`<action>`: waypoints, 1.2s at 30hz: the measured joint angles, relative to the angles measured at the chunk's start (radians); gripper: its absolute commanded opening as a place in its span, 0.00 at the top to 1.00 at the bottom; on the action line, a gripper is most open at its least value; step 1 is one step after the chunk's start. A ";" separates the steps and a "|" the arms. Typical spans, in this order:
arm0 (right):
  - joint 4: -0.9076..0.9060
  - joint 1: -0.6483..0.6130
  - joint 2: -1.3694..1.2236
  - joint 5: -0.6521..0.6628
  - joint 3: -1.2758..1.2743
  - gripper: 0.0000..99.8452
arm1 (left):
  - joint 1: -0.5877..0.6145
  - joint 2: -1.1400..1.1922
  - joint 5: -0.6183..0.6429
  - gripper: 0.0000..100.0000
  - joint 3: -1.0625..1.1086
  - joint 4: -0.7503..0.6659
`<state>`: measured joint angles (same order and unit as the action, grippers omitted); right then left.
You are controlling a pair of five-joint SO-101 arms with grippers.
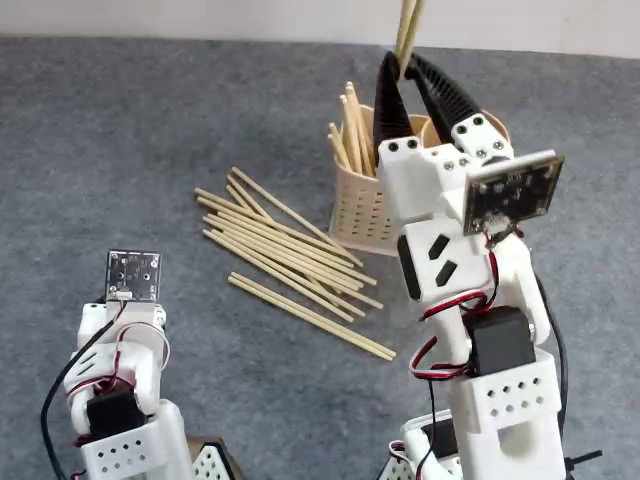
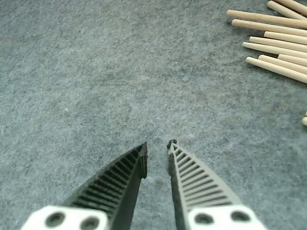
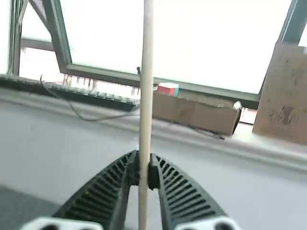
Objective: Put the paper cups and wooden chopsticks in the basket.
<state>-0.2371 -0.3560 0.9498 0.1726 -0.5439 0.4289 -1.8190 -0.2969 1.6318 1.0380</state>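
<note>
Grips two wooden chopsticks [image 3: 145, 72] upright in the right gripper [image 3: 144, 167], jaws pinched tight on their shafts, raised over the basket [image 1: 362, 215] at the far right. Holds a bundle of chopsticks [image 1: 350, 135] standing tilted in that perforated cream basket. Leaves a loose pile of chopsticks [image 1: 285, 250] lying flat on the grey mat [image 1: 120, 150], just beside the basket, to its left and nearer. Hangs the left gripper [image 2: 157, 146] low over bare mat at the near left, jaws slightly apart on nothing. Bears faint marks on a cardboard box [image 3: 283, 91] by the window [image 3: 192, 38], too blurred to read.
</note>
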 measured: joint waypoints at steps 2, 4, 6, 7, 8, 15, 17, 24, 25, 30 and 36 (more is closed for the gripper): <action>0.054 0.015 -0.008 0.000 -0.028 1.00 | 0.000 0.000 0.000 0.91 0.000 0.000; 0.114 0.035 -0.031 0.000 -0.052 1.00 | 0.000 0.000 0.000 0.91 0.000 0.000; 0.175 0.058 -0.066 0.000 -0.100 1.00 | 0.000 0.000 0.000 0.91 0.000 0.000; 0.207 0.069 -0.089 0.000 -0.130 1.00 | 0.000 0.000 0.000 0.91 0.000 0.000; 0.233 0.077 -0.109 0.000 -0.157 1.00 | 0.000 0.000 0.000 0.91 0.000 0.000; 0.377 0.081 -0.133 0.000 -0.385 1.00 | 0.000 0.000 0.000 0.91 0.000 0.000; 0.425 0.084 -0.138 0.000 -0.442 1.00 | 0.000 0.000 0.000 0.91 0.000 0.000; 0.511 0.084 -0.138 0.000 -0.586 0.98 | 0.000 0.000 0.000 0.91 0.000 0.000; 0.514 0.086 -0.138 0.000 -0.591 0.95 | 0.000 0.000 0.000 0.91 0.000 0.000; 0.517 0.081 -0.138 0.000 -0.592 0.88 | 0.000 0.000 0.000 0.91 0.000 0.000; 0.437 0.081 -0.135 -0.018 -0.585 0.88 | 0.000 0.000 0.000 0.91 0.000 0.000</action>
<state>0.2002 -0.2746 0.8147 0.1542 -1.1285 0.4289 -1.8190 -0.2969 1.6318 1.0380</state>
